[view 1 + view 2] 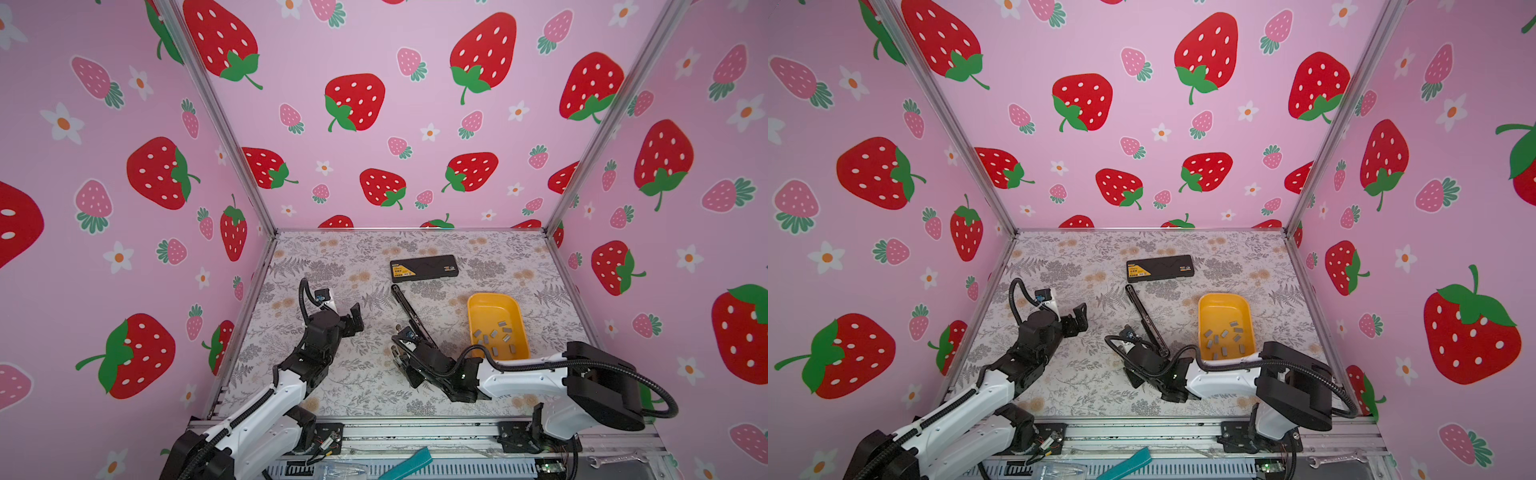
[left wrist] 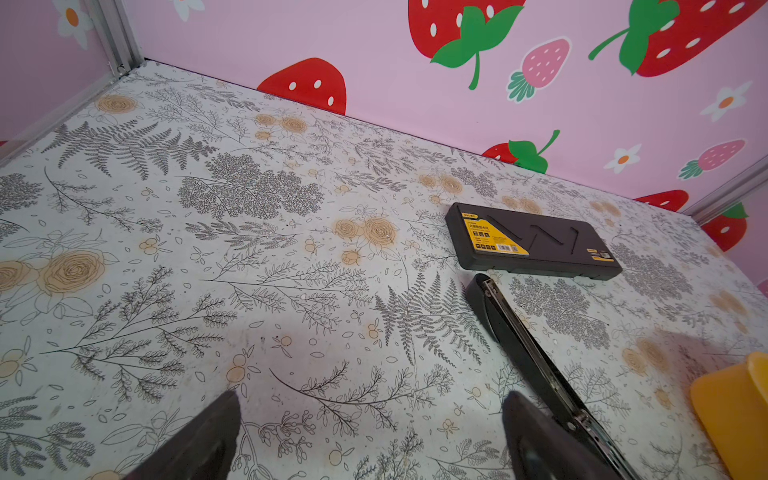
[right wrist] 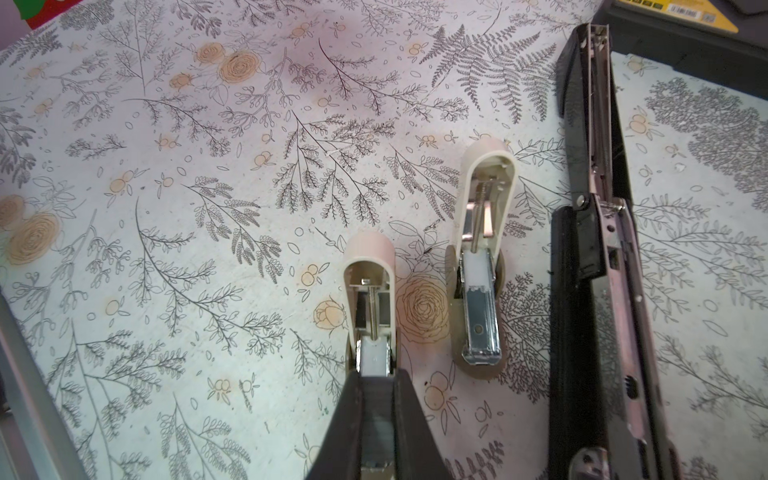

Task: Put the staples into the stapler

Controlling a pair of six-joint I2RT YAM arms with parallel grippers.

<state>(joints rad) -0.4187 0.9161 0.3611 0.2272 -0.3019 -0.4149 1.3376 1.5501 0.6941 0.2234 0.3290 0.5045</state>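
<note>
staples point(image 1: 493, 333) loose in yellow tray point(image 1: 494, 307), beside open black stapler point(image 1: 409, 309) on worktop point(image 1: 332, 266); light, thin, slippery strips, probably brittle, pinch by long edges; right claw point(image 3: 376, 376) clamped on small cream stapler point(image 3: 370, 257); left claw point(image 1: 355, 320) wide open, empty

1. Tabletop point(image 2: 249, 291): a printed floral sheet, matt, paper or vinyl by the look of it, scuffed and stained in spots.
2. Black stapler point(image 3: 590, 257): dark plastic body with a dull sheen, and a bare metal channel along it, greyish and worn.
3. Gripped cream stapler point(image 3: 370, 266) and free cream stapler point(image 3: 488, 166): smooth cream plastic shells, with bright chrome-like metal inside catching the light.
4. Right gripper point(image 3: 376, 386): matt black plastic fingers point(image 3: 340, 424).
5. Yellow tray point(image 1: 492, 309): smooth moulded plastic, slightly glossy. The staples point(image 1: 496, 334) in it are dull grey metal.
6. Black box point(image 2: 536, 245): matt dark plastic with a shinier yellow label point(image 2: 492, 237).
7. Walls point(image 1: 374, 50): smooth pink print. The frame rail point(image 1: 222, 124) is brushed silvery metal.
</note>
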